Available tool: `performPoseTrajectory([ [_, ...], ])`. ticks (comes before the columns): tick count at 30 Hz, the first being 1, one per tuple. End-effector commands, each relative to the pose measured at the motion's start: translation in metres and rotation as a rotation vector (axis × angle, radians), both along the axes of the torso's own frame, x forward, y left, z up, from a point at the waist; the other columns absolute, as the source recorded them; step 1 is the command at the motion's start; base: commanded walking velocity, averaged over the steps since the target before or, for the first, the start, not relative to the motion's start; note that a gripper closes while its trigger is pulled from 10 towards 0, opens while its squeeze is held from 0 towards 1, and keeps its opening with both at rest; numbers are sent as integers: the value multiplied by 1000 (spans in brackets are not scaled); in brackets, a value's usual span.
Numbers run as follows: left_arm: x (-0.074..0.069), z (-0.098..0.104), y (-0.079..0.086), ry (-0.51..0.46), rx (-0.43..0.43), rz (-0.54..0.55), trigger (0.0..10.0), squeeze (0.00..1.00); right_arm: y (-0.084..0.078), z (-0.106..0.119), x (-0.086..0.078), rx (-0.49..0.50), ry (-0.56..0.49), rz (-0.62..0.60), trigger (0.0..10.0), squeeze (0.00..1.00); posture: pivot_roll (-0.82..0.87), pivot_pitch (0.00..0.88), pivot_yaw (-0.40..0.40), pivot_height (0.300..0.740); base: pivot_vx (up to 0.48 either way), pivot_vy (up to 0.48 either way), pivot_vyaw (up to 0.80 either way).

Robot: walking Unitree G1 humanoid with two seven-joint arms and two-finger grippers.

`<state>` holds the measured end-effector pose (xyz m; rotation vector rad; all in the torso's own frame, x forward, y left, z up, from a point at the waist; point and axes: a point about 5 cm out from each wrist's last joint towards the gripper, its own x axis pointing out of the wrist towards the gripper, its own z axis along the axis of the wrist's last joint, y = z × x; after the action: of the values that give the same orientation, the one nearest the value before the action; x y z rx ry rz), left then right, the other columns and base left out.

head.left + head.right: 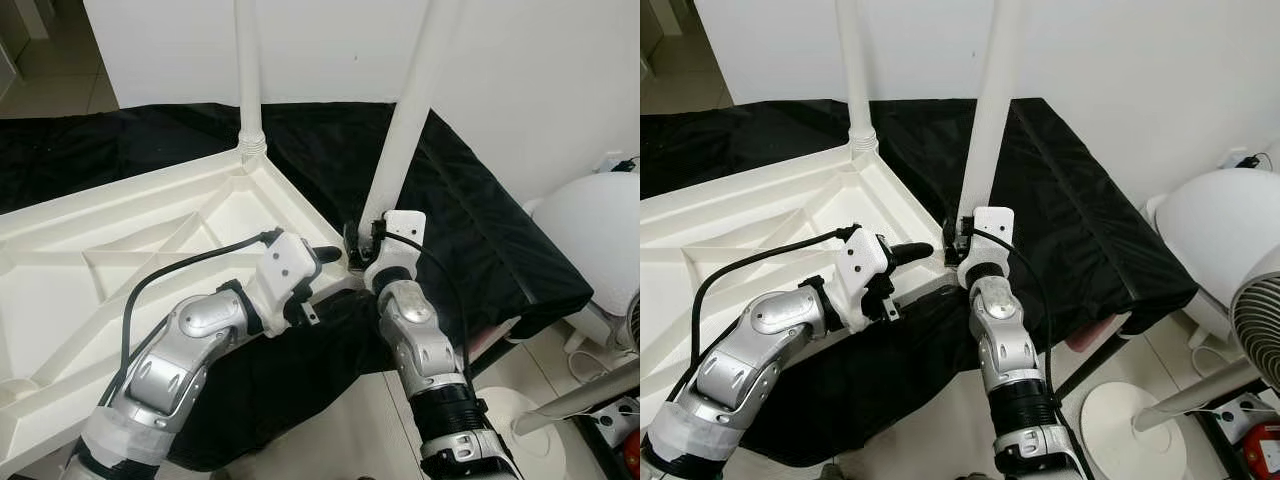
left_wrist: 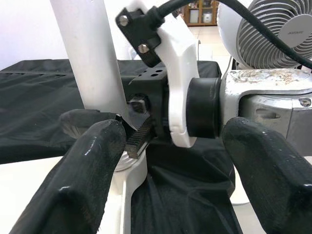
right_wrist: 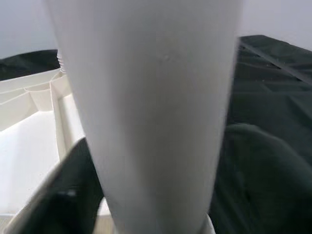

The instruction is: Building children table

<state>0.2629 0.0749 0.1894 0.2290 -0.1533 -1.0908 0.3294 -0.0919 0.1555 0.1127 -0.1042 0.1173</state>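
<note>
Black-draped surface (image 1: 490, 240), cloth hanging over its front edge. Resting upside down on it, a white ribbed tabletop (image 1: 130, 250), one corner near the cloth's front edge.

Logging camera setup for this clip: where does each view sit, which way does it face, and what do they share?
Left eye: head, looking down at the upturned white tabletop; both arms.
Right eye: same scene, shifted.
Left wrist: along the open left gripper at the right gripper.
Right wrist: right gripper open around the near table leg.
Shared: that leg.
</note>
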Motion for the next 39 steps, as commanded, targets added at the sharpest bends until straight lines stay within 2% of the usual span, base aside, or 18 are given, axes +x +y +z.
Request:
performPoseTrajectory([
  [1,-1,-3,0,4,5,0,10000,0,-6,-1,-2,11,-4,-10,10000,1000,54,30,-61,740,0,0,0],
  [5,-1,-2,0,0,4,6,10000,0,-17,-5,-4,-11,-1,80,10000,1000,55,28,-63,740,0,0,0],
  [6,-1,-2,0,-1,4,7,10000,0,-19,-6,-3,-9,0,119,10000,0,55,28,-63,740,0,0,0],
  [11,-1,-2,0,-2,5,5,10000,0,-25,-5,-2,-83,-31,173,10000,0,55,28,-63,740,0,0,0],
  [14,-1,-2,0,-2,5,5,10000,0,-25,-5,-2,-83,-31,173,10000,0,55,28,-63,740,0,0,0],
  [18,0,-2,0,-3,7,3,10000,0,-24,-8,1,-150,-37,261,10000,0,52,23,-53,740,0,0,0],
  [20,1,-1,-1,-6,9,1,10000,0,-22,-12,5,-220,-35,349,10000,0,55,23,-52,740,0,0,0],
  [32,3,0,-2,-11,12,-4,10000,0,-17,-11,19,-332,-18,481,10000,0,57,24,-45,740,0,0,0],
  [33,3,1,-1,-13,12,-4,10000,0,-17,-11,21,-360,-18,492,5569,0,58,24,-44,740,0,0,0],
  [34,3,1,-1,-13,12,-4,10000,0,-17,-11,21,-360,-18,492,5569,0,58,24,-44,740,0,0,0],
  [35,3,1,-1,-14,11,-3,10000,0,-18,-11,23,-371,-15,495,4510,0,60,25,-45,740,0,0,0],
  [36,3,1,-1,-14,11,-3,10000,0,-18,-11,23,-371,-15,495,4510,0,60,25,-45,740,0,0,0],
  [37,2,1,-1,-14,10,-1,10000,0,-21,-12,25,-381,-11,504,0,0,62,32,-46,740,0,0,0],
  [39,2,1,-1,-14,10,-1,10000,0,-21,-12,25,-381,-11,504,0,0,62,32,-46,740,0,0,0],
])
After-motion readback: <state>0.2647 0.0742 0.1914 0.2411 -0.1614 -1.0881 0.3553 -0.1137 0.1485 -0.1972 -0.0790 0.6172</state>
